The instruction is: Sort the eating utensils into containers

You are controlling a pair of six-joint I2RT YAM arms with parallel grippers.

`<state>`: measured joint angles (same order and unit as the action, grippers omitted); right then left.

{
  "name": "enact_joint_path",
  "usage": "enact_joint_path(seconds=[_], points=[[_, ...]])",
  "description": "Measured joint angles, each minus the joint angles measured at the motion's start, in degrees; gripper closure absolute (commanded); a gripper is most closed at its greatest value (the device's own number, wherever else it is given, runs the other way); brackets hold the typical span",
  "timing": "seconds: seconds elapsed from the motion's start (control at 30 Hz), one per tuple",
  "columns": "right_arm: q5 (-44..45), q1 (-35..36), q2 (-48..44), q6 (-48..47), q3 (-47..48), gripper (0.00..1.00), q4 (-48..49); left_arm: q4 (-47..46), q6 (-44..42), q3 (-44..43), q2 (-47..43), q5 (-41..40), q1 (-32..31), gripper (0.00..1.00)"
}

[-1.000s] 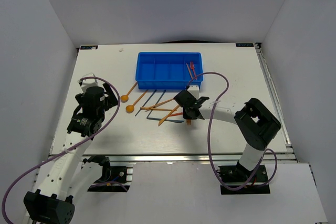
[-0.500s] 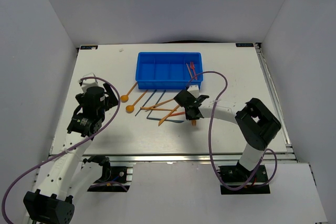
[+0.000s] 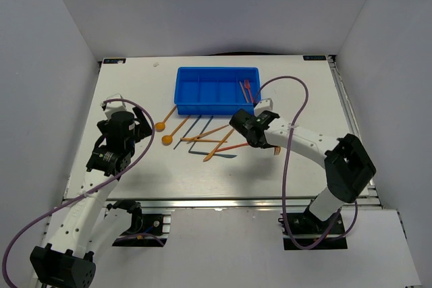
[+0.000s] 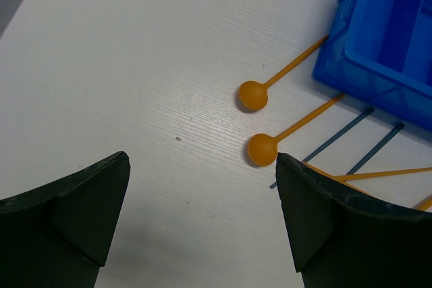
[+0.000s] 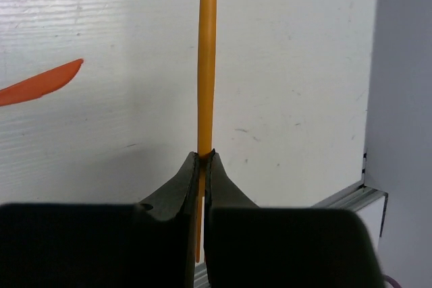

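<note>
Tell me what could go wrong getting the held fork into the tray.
The right gripper pinches the fork only at its fingertips, so the thin handle may pivot or slip. The fork sticks out far past the gripper and could catch the tray wall on the way in.

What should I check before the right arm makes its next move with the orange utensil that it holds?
1. Grip: right jaws shut on the thin orange plastic utensil: ok.
2. Held utensil apart from the loose orange and dark blue utensils: ok.
3. Held utensil above the bright blue rectangular plastic tray: not ok; it is over the white table, nearer than the tray.
4. Room in the rightmost compartment, beside the red utensils: ok.
5. Kind of the held utensil, fork or other: fork.
6. Left jaws open, empty, away from the tray: ok.
</note>
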<state>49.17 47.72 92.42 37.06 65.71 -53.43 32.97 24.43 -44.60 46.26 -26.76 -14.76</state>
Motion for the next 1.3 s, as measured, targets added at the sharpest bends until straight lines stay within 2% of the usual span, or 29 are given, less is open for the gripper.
enact_joint_path(seconds=[0.13, 0.27, 0.37, 0.47, 0.63, 0.7, 0.87, 1.03, 1.13, 1.2, 1.23, 1.3], points=[[1.4, -0.4, -2.6, -1.8, 2.8, 1.0, -1.6, 0.0, 0.0, 0.0, -0.3, 0.0, -0.1, 0.02], [-2.9, -1.9, -5.1, -11.2, 4.1, 1.0, 7.7, 0.0, 0.0, 0.0, -0.4, 0.0, -0.2, 0.02], [-10.0, -5.5, -4.6, -19.8, 5.4, 1.0, 17.2, 0.0, 0.0, 0.0, -0.5, 0.0, -0.3, 0.02], [-17.3, -10.7, -0.3, -26.8, 10.5, 1.0, 24.5, 0.0, 0.0, 0.0, -0.7, 0.0, -0.4, 0.02], [-28.0, -17.9, 14.4, -36.6, 27.7, 1.0, 32.9, 0.0, 0.0, 0.0, -0.7, 0.0, -0.5, 0.02], [-31.6, -19.5, 19.6, -40.0, 31.3, 1.0, 35.3, 0.0, 0.0, 0.0, -0.7, 0.1, -0.5, 0.02], [-39.2, -21.9, 28.8, -43.5, 33.0, 1.0, 39.8, -0.1, 0.0, 0.0, -0.4, 0.8, -0.5, 0.02], [-40.1, -22.6, 28.2, -43.2, 29.9, 1.0, 43.3, -0.3, -0.3, 0.0, 1.1, 2.2, -0.5, 0.02], [-41.0, -23.0, 27.7, -42.9, 28.6, 0.92, 44.5, -0.5, -0.4, 0.0, 1.1, 2.4, -0.5, 0.02], [-41.4, -23.3, 27.5, -42.6, 28.0, 0.84, 44.4, -0.5, -0.4, 0.0, 1.1, 2.4, -0.5, 0.02], [-41.5, -23.4, 27.4, -42.3, 27.8, 0.76, 44.4, -0.5, -0.4, 0.0, 1.1, 2.4, -0.5, 0.02], [-41.6, -23.5, 27.3, -42.0, 27.5, 0.7, 44.3, -0.4, -0.4, 0.0, 1.1, 2.4, -0.5, 0.02]])
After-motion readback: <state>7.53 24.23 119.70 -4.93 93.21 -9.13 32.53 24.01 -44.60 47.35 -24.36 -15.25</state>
